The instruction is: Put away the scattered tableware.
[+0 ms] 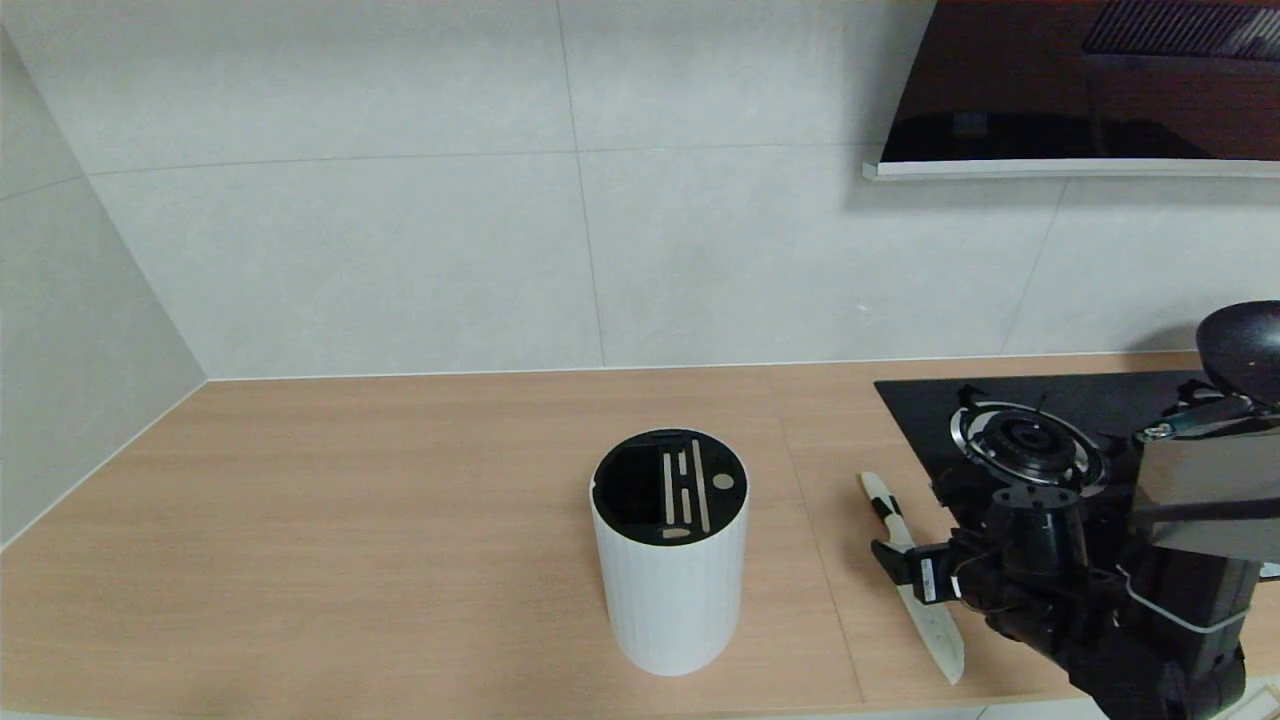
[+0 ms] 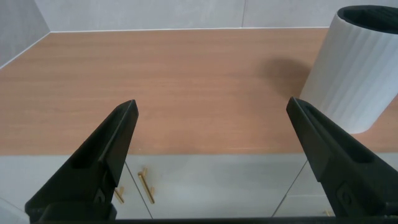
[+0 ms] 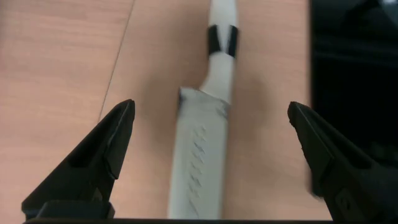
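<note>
Head view: you're looking at a knife [image 1: 935, 635] lying flat on the counter [image 1: 400, 500], between the white holder [image 1: 670, 560] and the stove [image 1: 1030, 440], handle pointing at the wall. The right gripper [image 1: 915, 572] is hanging just over its middle.

Left wrist view: the left gripper [image 2: 211, 102] is sitting wide open, holding nothing, with the holder off to one side.

Right wrist view: the right gripper is gaping wide and empty. The knife is running lengthwise between the fingers [image 3: 93, 168], touching neither.

You're probably dealing with something stiff, light and thin, with a slick blade. I'd be taking it by the handle [image 3: 222, 56] near the black band, not by the blade.
</note>
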